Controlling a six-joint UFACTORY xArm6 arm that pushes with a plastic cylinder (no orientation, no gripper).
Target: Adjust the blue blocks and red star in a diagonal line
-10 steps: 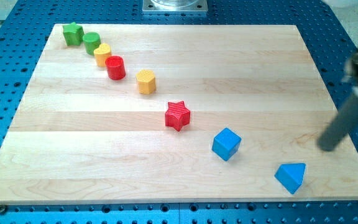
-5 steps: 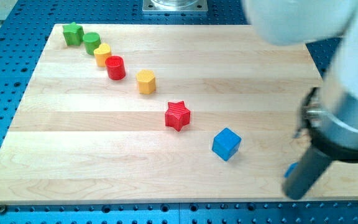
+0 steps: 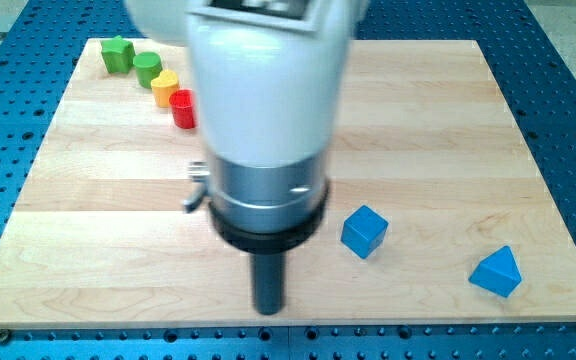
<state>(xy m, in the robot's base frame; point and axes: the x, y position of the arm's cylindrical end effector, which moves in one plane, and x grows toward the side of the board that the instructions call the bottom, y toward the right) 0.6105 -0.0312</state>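
My tip [image 3: 268, 308] rests on the board near the view's bottom edge, left of and below the blue cube [image 3: 364, 231]. The blue triangular block [image 3: 496, 271] lies at the view's lower right. The arm's white and grey body fills the middle of the view and hides the red star and the yellow hexagon block. The tip touches no block.
At the view's upper left stand a green star [image 3: 117, 53], a green cylinder [image 3: 147, 69], a yellow block [image 3: 164, 88] and a red cylinder [image 3: 181, 108], partly hidden by the arm. The wooden board [image 3: 448, 120] lies on a blue perforated table.
My tip swept from the view's right edge down past the blue triangular block, then left to the bottom middle. The blue triangular block shifted slightly right. The arm now covers the red star.
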